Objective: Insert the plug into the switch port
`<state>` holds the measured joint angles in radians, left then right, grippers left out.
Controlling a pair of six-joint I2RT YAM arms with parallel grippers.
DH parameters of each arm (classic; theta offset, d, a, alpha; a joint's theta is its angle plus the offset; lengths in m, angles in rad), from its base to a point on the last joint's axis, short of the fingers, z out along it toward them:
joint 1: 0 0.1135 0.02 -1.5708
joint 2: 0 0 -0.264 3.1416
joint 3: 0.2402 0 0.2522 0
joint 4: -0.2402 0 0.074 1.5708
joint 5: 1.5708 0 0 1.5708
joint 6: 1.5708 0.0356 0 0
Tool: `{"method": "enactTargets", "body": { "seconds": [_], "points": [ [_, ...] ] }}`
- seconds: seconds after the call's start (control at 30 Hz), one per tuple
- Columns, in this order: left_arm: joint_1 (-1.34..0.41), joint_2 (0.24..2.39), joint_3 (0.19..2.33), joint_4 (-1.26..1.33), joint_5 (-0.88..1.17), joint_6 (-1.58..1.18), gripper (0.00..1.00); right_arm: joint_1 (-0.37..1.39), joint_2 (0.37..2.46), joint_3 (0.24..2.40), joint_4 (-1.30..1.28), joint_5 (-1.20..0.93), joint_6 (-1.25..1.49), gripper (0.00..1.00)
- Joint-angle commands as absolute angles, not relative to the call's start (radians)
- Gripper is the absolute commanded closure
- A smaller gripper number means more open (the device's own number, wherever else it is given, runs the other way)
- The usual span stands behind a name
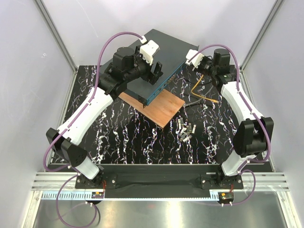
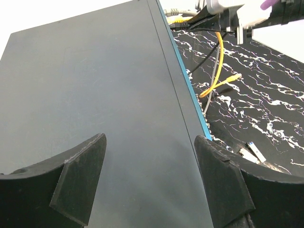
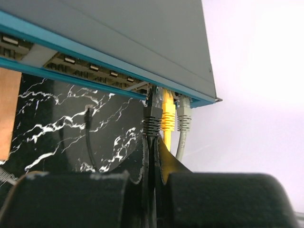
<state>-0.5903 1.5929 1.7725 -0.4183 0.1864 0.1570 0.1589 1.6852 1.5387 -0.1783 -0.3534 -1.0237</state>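
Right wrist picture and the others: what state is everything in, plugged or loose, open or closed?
Yellow plug: looks seated in the switch front.
Black plug: likewise.
Grey plug: likewise.
Switch ports further along: empty.
Second yellow plug: lying loose on the table.
Right pincer: nearly shut, black cable in the gap.
Left pincer: open, above the switch.
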Motion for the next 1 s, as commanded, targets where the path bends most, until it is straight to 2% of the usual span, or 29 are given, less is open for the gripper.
{"method": "enactTargets", "body": {
  "seconds": [0.0, 0.43, 0.97],
  "points": [
    [-0.583, 1.601, 1.804, -0.387, 0.187, 0.155, 0.19, 0.169, 1.641, 1.514, -0.028, -0.456, -1.055, 1.00],
    [-0.583, 1.614, 1.809, -0.385, 0.190, 0.144, 0.19, 0.160, 1.670, 1.571, -0.067, -0.472, -1.065, 1.00],
    [-0.575, 1.626, 1.815, -0.382, 0.198, 0.141, 0.19, 0.190, 1.759, 1.689, -0.086, -0.384, -0.993, 1.00]
  ]
}}
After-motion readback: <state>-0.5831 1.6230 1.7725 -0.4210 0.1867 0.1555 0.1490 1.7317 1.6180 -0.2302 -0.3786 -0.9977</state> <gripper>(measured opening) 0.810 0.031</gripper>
